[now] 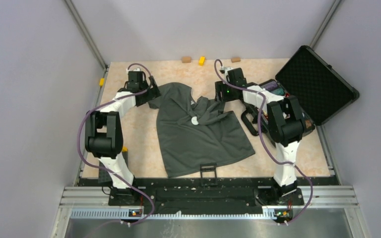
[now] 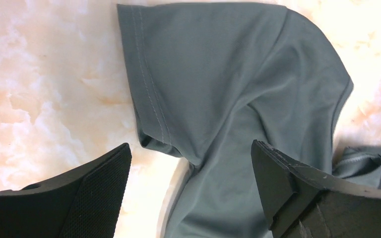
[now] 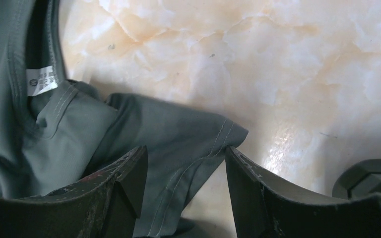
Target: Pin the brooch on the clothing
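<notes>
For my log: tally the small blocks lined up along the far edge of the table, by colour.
Tan blocks: 2
Yellow block: 1
Total: 3

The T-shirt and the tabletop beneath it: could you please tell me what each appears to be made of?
T-shirt: soft matte knit, likely cotton or a blend; it drapes in folds and shows twin-stitched hems. Tabletop: glossy cream-and-peach marble pattern with a glare patch; stone or laminate, I cannot tell.
</notes>
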Motion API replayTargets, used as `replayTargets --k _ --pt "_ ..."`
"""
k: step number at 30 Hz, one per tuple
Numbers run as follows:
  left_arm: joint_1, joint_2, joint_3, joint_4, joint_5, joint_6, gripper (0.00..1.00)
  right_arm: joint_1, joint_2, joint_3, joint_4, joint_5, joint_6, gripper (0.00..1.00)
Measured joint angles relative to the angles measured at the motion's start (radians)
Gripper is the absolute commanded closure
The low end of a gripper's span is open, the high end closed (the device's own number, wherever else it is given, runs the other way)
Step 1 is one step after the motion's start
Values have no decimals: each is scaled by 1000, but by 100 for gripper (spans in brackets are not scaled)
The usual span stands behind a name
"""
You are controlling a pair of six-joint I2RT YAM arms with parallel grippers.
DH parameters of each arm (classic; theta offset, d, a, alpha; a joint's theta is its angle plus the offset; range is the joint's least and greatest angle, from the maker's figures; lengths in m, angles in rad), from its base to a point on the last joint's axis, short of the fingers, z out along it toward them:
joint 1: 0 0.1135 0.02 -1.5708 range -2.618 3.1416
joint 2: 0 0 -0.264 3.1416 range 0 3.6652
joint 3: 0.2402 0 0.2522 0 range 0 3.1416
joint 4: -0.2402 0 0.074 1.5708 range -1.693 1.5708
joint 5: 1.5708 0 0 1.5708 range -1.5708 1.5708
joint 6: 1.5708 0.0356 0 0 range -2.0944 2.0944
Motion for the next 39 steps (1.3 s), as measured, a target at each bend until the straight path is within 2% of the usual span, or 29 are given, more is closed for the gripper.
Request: replayTargets --k 2,6,9,10,11,13,14,15,17,26,39 --pt "0 11 0 11 -24 -9 11 0 23 17 -1 11 2 44" --pt "0 55 5 23 -44 -24 31 0 47 35 -10 22 11 44" --pt "0 94 21 22 -47 -30 34 0 56 40 -12 26 15 45" --pt "0 105 26 23 -48 -31 38 0 57 40 -12 27 17 47" --pt "0 114 31 22 -48 -31 48 0 58 41 -12 29 19 52" --pt "0 127 36 21 -48 -37 86 0 60 41 -13 29 20 70" --pt "0 131 37 19 -48 -37 97 0 60 41 -13 29 20 79" --pt "1 132 37 19 -49 -45 100 0 60 41 -12 26 19 88" --pt "4 134 37 17 -51 -42 100 -2 60 39 -1 10 29 100" --pt "65 138 32 31 -13 -58 100 -48 59 -28 63 -30 66 100" --pt "194 37 -122 79 37 -93 100 -132 53 69 55 126 43 100"
